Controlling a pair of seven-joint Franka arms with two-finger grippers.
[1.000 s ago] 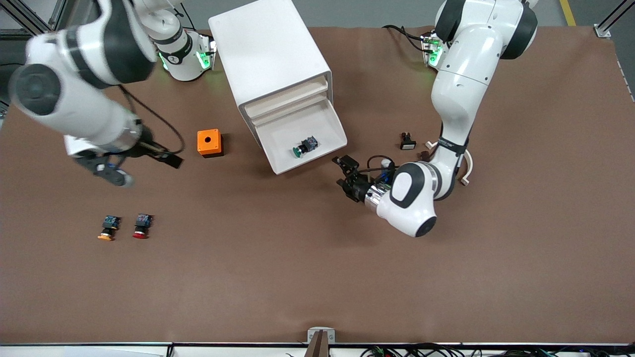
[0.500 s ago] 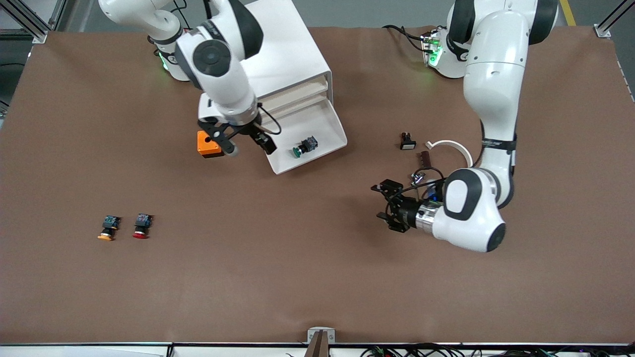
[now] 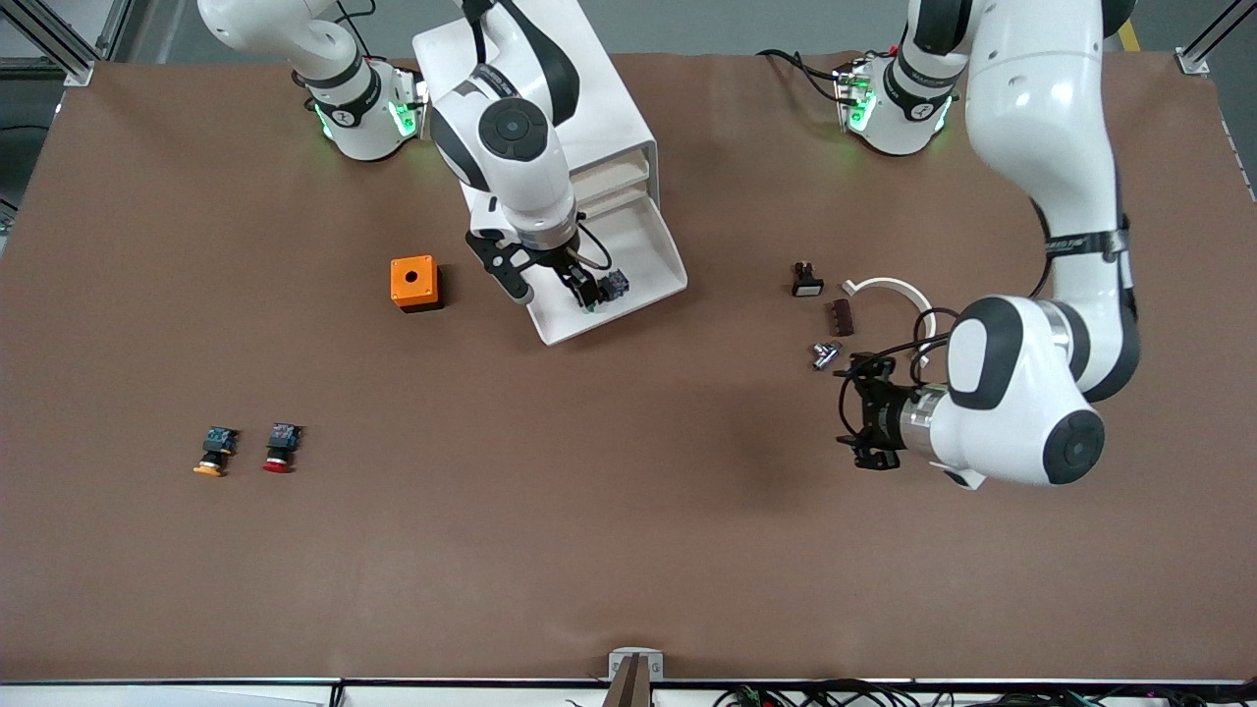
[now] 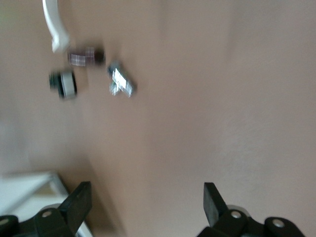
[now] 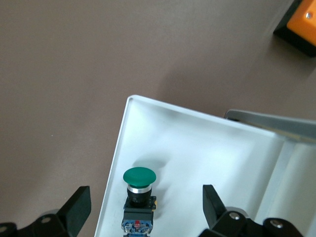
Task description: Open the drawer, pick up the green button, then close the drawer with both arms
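Left gripper (image 3: 856, 425): fingers spread wide, holding nothing, over bare table well toward the left arm's end from the drawer.
Button (image 5: 138, 193): you see it lying in the drawer, green cap toward one of the drawer's side walls.
Right gripper (image 3: 550, 285): spread wide, directly above the button.
Drawer (image 3: 656, 257): pulled out of the cabinet (image 3: 530, 93).

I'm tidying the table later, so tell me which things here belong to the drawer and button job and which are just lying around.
Belongs to the job:
open drawer
green-capped button in it
right gripper, open over the drawer
left gripper, open over bare table

Lying about:
orange box
orange-capped button
red-capped button
white ring piece
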